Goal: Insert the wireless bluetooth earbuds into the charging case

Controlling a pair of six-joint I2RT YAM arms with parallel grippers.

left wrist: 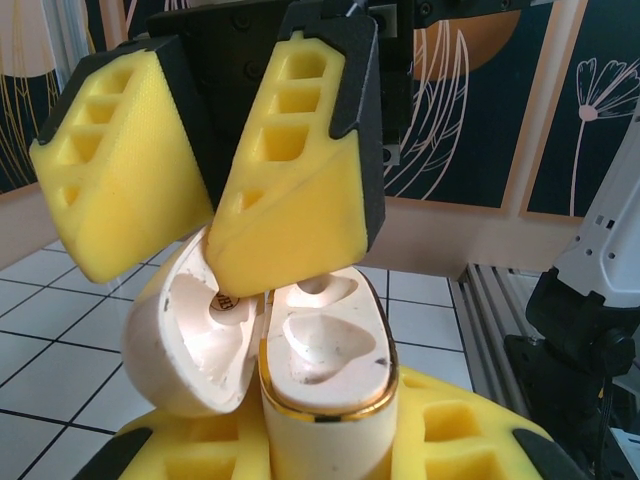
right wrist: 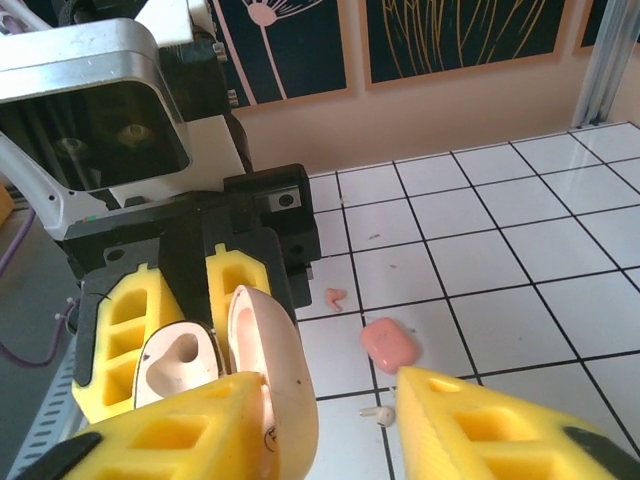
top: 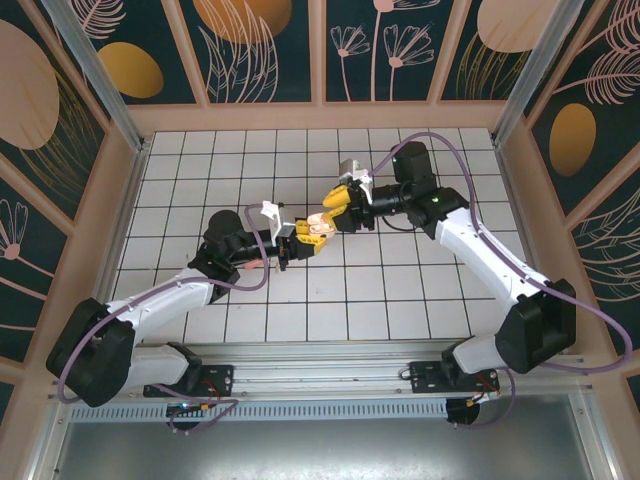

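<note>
Grasps the charging case (left wrist: 325, 365) by its lower half in the left gripper (top: 297, 243), yellow pads clenched on either side, clear of the tiled table (right wrist: 500, 230) and over its middle. Holds the case upright, with the lid (left wrist: 185, 340) swung open to one side on its hinge. Shows, in the left wrist view, a cream body with a gold rim (left wrist: 330, 408) and a bean-shaped well (left wrist: 320, 340) moulded into the pale insert, that well bare. Cannot tell whether anything sits in the farther well, half hidden behind a yellow pad. Hovers just above the open case with the right gripper (left wrist: 200, 255), jaws released and apart, clenched on nothing. Brings one pad right up to the lid's edge; cannot tell whether touching or just beside. Finds the earbuds (right wrist: 334, 298) outside the case, down on the white tiles in the right wrist view: one pinkish and lying alone on a tile, the whitish one (right wrist: 378, 412) nearer the camera, on a grid line. Finds between them, apart from both, a salmon-pink rounded piece (right wrist: 388, 343) lying flat on a tile.
</note>
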